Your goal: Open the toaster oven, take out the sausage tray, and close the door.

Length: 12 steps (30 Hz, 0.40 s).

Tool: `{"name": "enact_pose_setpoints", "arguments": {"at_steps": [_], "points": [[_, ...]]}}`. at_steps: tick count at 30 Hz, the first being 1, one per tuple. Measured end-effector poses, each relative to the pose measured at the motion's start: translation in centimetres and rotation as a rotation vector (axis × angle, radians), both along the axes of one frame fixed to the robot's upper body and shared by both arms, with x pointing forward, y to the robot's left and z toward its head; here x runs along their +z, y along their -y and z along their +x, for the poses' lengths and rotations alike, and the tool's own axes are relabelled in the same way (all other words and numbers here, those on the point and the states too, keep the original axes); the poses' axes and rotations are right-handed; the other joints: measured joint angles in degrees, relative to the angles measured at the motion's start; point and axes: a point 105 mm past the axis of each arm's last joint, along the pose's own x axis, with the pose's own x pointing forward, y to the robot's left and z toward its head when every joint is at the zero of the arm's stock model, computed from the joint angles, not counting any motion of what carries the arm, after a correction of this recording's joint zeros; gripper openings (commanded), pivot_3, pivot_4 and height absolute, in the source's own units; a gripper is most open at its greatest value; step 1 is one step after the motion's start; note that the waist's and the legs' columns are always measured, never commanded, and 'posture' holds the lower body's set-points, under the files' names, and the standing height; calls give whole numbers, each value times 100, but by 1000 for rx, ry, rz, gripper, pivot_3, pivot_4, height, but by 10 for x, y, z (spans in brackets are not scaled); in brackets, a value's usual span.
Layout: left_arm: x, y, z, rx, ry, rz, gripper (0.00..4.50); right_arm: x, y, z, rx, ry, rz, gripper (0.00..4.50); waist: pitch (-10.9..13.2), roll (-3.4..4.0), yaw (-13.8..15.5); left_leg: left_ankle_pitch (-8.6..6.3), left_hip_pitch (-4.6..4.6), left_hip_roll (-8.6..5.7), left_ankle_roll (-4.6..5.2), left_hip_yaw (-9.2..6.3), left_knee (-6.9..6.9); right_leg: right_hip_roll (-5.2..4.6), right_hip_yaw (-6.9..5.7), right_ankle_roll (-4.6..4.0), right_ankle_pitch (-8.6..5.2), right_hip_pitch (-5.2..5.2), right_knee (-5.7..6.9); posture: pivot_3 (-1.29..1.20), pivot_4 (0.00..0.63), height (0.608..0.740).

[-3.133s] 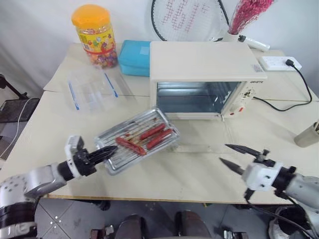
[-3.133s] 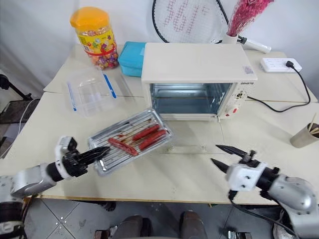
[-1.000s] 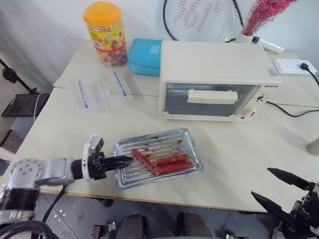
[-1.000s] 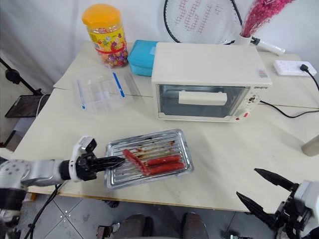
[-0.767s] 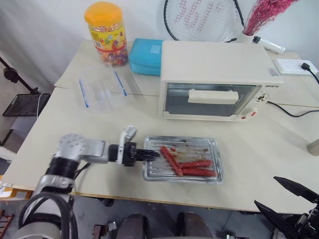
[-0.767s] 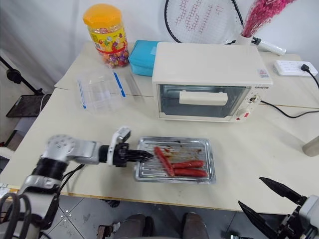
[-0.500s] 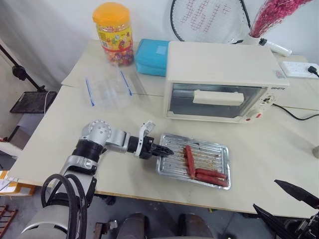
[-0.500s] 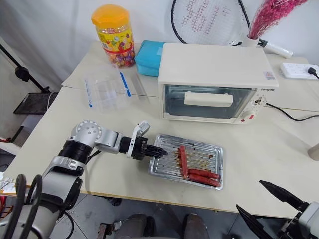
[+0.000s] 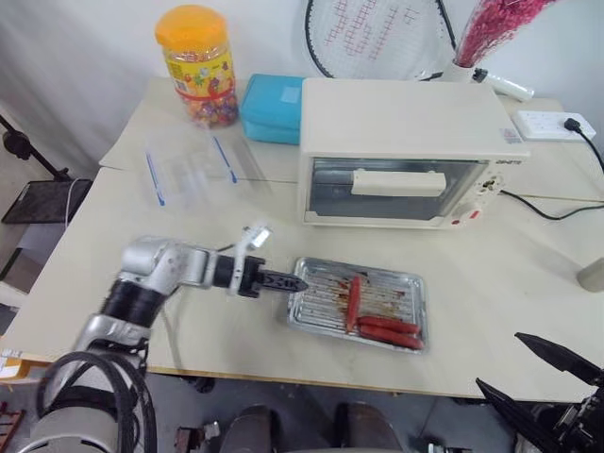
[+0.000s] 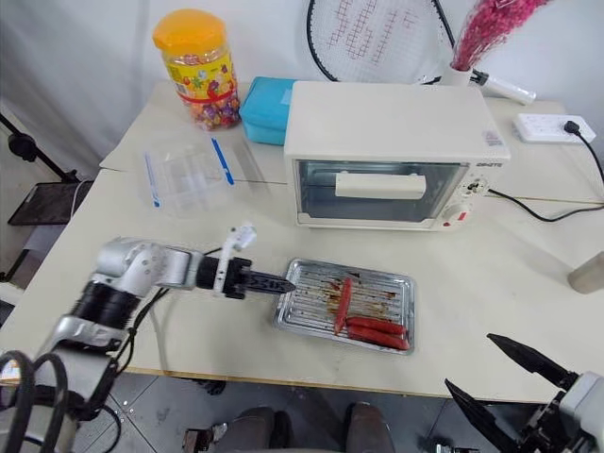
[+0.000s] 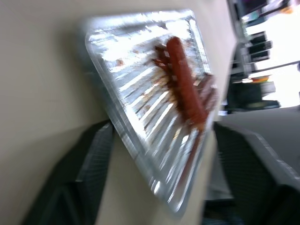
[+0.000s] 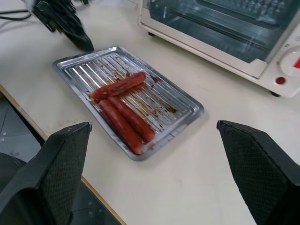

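Left fingers (image 11: pixel 91 161): you have them spread either side of the tray's near edge, gripping nothing.
Right fingers (image 12: pixel 70 154): spread wide, low at your right, well apart from everything.
Sausage tray (image 9: pixel 360 302): flat on the counter (image 9: pixel 491 274), in front of the toaster oven (image 9: pixel 401 151).
Door (image 9: pixel 396 189): looks shut.
Handling: thin stiff metal, probably light and slick; pinch the rim and keep it level, or the sausages (image 9: pixel 377 321) may roll.
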Motion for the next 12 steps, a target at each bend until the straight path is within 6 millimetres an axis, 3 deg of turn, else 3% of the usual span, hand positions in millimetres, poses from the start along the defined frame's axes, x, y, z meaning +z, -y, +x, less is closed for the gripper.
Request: {"name": "enact_pose_setpoints", "arguments": {"at_steps": [6, 9, 12], "points": [[-2, -76, -12, -81, 364, 128, 4471, 1, 9, 13, 51, -11, -30, 4500, 2, 4, -1, 6, -14, 5, 17, -5, -22, -31, 3, -22, 3, -23, -6, 0, 150, 740], [4, -92, -20, -171, 634, 154, 4471, 4, 12, 19, 100, -19, -51, 4500, 3, 3, 40, -4, -35, -2, 38, -17, -20, -47, -11, -22, 3, -36, -11, 0, 150, 740], [10, -101, -28, -249, 771, 180, 4471, 9, 14, 26, 139, -8, -69, 4500, 3, 3, 96, -13, -65, -6, 57, -20, 2, -49, -27, -21, 4, -55, -5, 0, 150, 740]]}}
